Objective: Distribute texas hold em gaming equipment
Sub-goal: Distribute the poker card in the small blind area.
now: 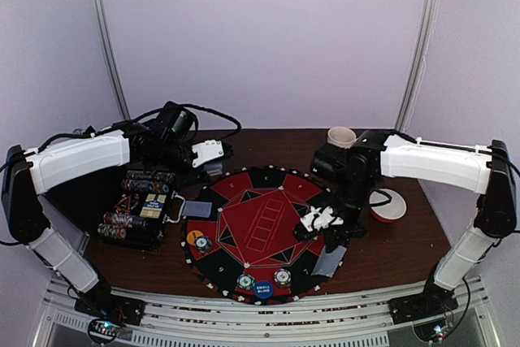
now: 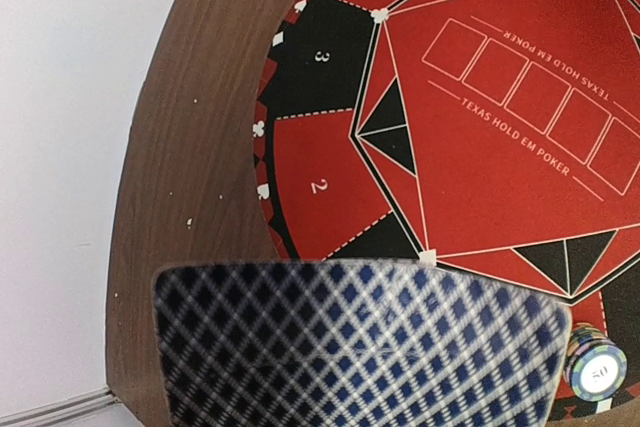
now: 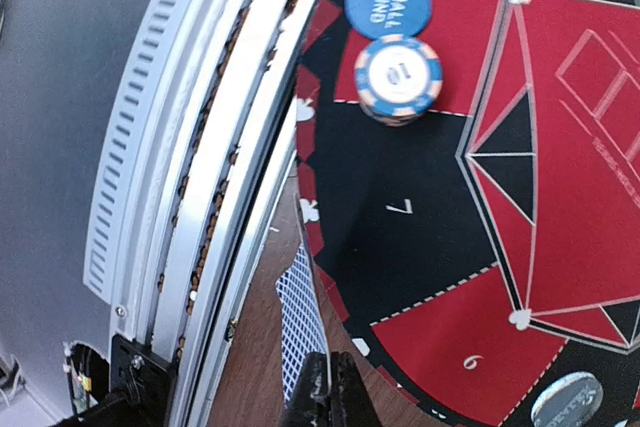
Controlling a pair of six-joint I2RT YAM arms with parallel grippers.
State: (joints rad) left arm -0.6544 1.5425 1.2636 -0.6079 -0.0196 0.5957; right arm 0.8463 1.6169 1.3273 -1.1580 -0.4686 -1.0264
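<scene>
While the left fingers hang over the desk, they hold a card clear of it. The mat spreads out ahead of them. The card's blue-checked back hides them in the wrist view, so I cannot tell how wide they stand. A 50 chip lies just right of that card. My right fingers are pressed fully together. They hold a second card between their tips, by the mat's edge. Further ahead of them sit a 10 chip stack and the small-blind button.
</scene>
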